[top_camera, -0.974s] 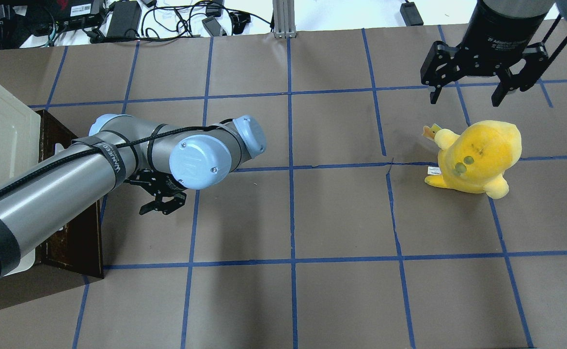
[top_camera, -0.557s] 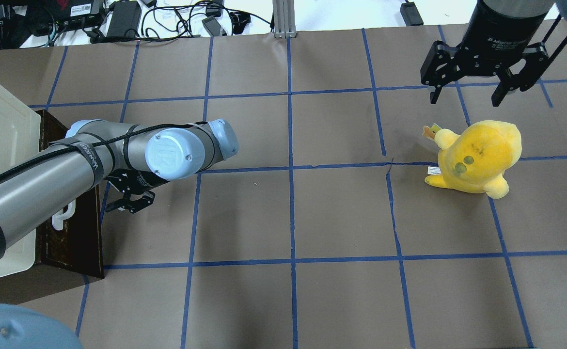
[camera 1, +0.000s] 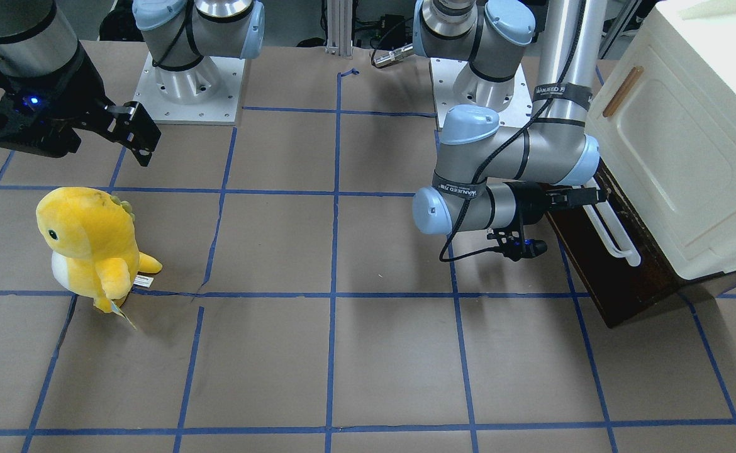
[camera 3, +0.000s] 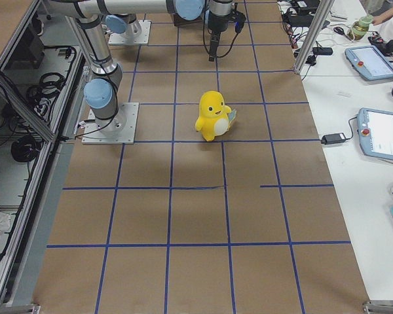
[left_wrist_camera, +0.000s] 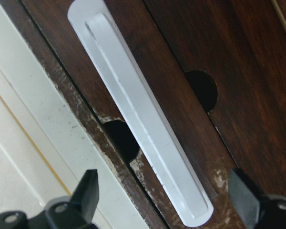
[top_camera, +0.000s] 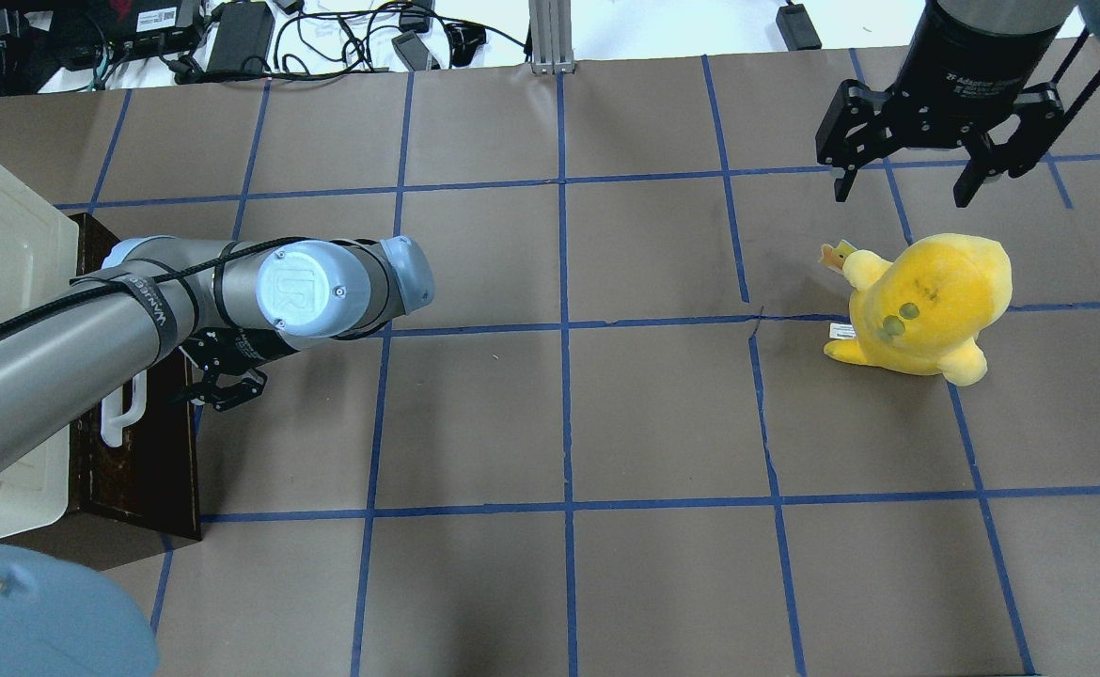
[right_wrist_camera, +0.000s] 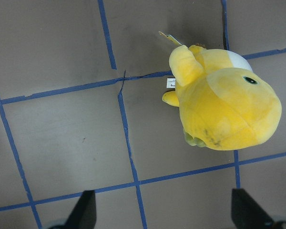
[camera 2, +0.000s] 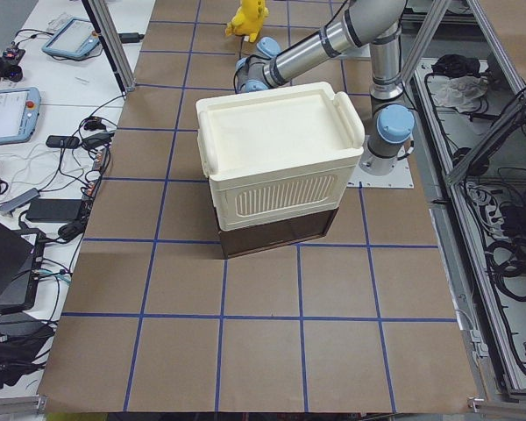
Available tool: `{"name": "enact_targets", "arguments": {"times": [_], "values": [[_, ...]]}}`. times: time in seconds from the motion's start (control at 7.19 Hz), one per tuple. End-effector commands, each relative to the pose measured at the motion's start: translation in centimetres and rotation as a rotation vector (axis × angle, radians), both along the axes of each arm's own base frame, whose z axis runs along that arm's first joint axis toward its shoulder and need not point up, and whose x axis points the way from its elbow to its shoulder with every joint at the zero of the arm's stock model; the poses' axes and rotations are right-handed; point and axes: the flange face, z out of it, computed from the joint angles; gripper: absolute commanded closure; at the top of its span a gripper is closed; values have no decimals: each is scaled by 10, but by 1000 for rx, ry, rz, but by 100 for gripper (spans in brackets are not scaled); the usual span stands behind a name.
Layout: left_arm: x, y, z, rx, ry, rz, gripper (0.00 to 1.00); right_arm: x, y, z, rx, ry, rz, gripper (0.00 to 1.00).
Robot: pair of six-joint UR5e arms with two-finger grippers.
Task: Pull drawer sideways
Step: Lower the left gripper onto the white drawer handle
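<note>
Just before left pincer (left_wrist_camera: 163,183), drawer (left_wrist_camera: 238,71).

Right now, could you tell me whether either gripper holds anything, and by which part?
Nothing is held. The left gripper is open before the drawer handle, not closed on it; the right gripper is open and empty.

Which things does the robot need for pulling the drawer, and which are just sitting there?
For the job: drawer, white handle, left gripper.
Just lying about: yellow plush toy, cream cabinet.
</note>
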Motion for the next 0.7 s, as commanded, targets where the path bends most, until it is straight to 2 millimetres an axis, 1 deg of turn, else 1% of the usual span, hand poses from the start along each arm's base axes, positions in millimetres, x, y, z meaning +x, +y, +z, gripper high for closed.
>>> {"name": "enact_targets", "arguments": {"times": [0.0, 0.14, 0.28, 0.56], "values": [[6, -1, -3, -5, -5, 13, 20, 0, 0, 0, 0, 0, 1, 0], [8, -2, -3, -7, -11, 6, 26, 0, 0, 0, 1, 0, 1, 0], [8, -3, -4, -17, -14, 8, 41, 0, 0, 0, 1, 0, 1, 0], [25, -3, -8, -35, -26, 45, 44, 0, 0, 0, 0, 0, -1, 0]]}}
